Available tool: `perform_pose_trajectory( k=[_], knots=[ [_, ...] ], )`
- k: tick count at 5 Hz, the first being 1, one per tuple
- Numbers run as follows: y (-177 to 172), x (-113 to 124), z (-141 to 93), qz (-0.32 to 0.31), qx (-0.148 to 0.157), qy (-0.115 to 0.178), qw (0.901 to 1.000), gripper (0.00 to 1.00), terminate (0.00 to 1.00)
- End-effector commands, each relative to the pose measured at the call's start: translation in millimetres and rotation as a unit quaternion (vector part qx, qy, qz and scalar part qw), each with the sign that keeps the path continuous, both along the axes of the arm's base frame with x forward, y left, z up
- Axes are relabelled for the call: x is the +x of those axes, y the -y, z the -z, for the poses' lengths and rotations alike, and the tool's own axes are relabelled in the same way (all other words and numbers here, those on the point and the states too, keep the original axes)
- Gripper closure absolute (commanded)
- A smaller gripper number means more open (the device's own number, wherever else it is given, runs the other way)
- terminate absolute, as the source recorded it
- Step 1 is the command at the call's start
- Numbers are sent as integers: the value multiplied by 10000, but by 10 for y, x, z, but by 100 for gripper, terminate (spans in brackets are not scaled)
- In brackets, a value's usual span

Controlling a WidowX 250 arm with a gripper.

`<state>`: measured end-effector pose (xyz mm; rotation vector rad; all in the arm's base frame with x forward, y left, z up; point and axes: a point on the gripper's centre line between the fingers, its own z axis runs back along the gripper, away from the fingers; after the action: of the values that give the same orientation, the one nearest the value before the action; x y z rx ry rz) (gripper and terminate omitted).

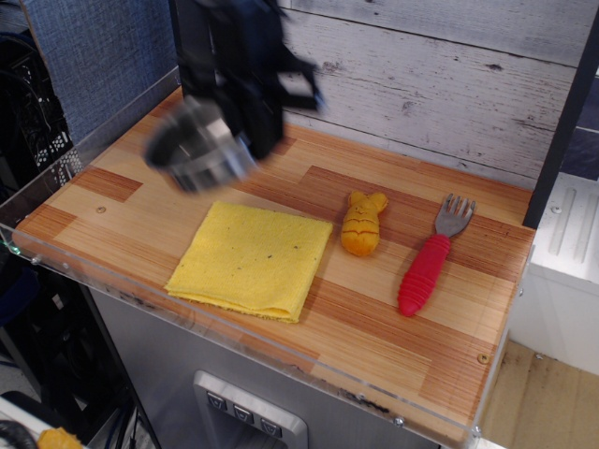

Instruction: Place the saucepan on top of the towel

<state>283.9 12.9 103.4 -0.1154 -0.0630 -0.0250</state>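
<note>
The steel saucepan (pixel 195 154) hangs blurred in the air, held at its right rim by my black gripper (pixel 245 142). It sits above the table, just beyond the far left corner of the towel. The towel (pixel 251 258) is a folded yellow cloth lying flat near the table's front edge. The gripper is shut on the pan's rim. The pan's handle is lost in motion blur.
A yellow-orange plush toy (pixel 361 223) lies right of the towel. A fork with a red handle (pixel 430 259) lies further right. A clear plastic lip (pixel 234 337) runs along the table's front and left edges. A plank wall (pixel 440 84) stands behind.
</note>
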Motion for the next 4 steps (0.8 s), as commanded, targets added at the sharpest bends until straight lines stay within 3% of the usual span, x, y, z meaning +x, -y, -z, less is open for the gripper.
perform_pose_trajectory(
  k=[1,2,4],
  knots=[
    [60,-116,300,459,437,-219,9977,100,0],
    [-10,-118,450,460,593,-431,9962,100,0],
    [-177,-131,559,305,614,-663,9954,100,0]
  ],
)
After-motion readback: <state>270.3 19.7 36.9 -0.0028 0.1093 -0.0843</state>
